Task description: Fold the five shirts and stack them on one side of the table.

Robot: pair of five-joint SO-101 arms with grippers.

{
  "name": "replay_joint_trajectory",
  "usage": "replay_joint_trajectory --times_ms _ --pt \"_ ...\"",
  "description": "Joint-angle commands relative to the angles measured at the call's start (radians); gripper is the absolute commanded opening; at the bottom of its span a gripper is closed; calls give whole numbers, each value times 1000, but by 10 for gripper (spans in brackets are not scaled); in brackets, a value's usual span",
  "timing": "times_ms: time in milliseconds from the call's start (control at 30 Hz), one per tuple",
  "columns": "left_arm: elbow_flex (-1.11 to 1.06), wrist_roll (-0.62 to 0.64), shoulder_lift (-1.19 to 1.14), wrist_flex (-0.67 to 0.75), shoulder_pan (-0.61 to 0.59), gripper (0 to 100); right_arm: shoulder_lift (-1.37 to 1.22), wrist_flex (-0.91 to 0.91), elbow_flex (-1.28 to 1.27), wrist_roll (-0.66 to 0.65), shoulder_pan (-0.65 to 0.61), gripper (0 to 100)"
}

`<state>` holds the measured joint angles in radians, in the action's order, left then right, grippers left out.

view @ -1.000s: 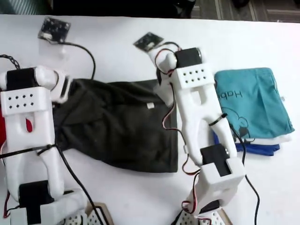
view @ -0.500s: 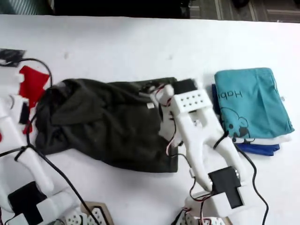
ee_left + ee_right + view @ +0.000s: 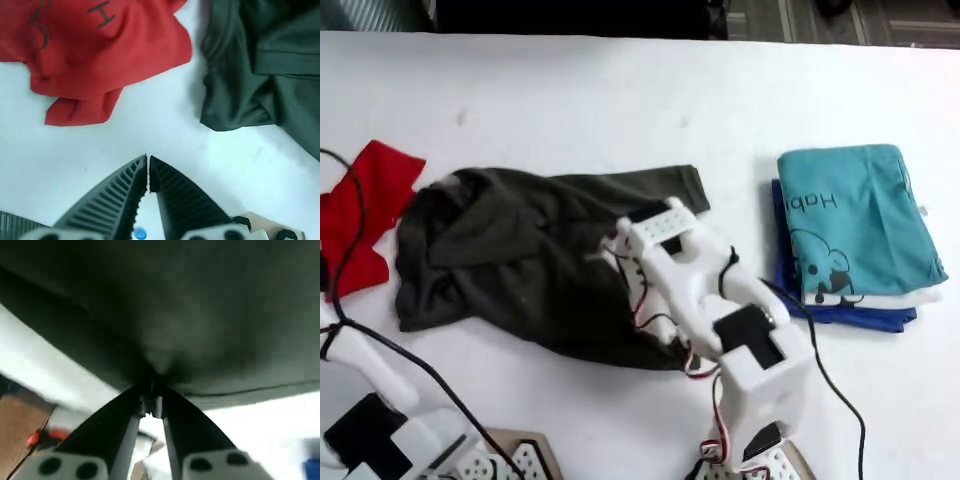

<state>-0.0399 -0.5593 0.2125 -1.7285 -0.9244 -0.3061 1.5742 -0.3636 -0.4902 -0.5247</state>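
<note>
A dark green shirt [image 3: 530, 250] lies crumpled and partly folded at the table's middle. My right arm [image 3: 690, 285] bends low over its right part. In the right wrist view my right gripper [image 3: 153, 390] is shut on a pinch of the dark shirt [image 3: 200, 315]. A red shirt [image 3: 365, 210] lies unfolded at the left edge. My left gripper [image 3: 148, 167] is shut and holds nothing, above bare table between the red shirt [image 3: 105, 45] and the dark shirt [image 3: 265, 65]. A folded stack [image 3: 860, 230] sits at the right, teal on top of white and blue.
My left arm's base [image 3: 370, 430] and its black cable [image 3: 410, 365] occupy the front left corner. Wooden base plates [image 3: 535, 455] show at the front edge. The far edge of the white table [image 3: 620, 90] is bare.
My right arm has drawn back toward the front and dropped onto the dark shirt. My left arm has pulled away to the front left, uncovering the red shirt and leaving the shirt's left side bunched.
</note>
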Motion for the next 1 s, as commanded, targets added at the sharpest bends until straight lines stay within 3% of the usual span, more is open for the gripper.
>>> replay_joint_trajectory --times_ms 0,133,300,600,967 --pt "32 -11 2 35 -27 35 12 44 -78 9 -27 18" --pt "32 -11 1 44 -24 35 120 45 -149 11 -53 18" --pt "32 -11 1 57 -22 35 297 13 -26 11 -56 18" --pt "40 -9 1 58 -25 35 179 -285 -160 12 -91 18" --pt "38 -8 2 58 -24 35 337 -122 -388 57 -156 18"
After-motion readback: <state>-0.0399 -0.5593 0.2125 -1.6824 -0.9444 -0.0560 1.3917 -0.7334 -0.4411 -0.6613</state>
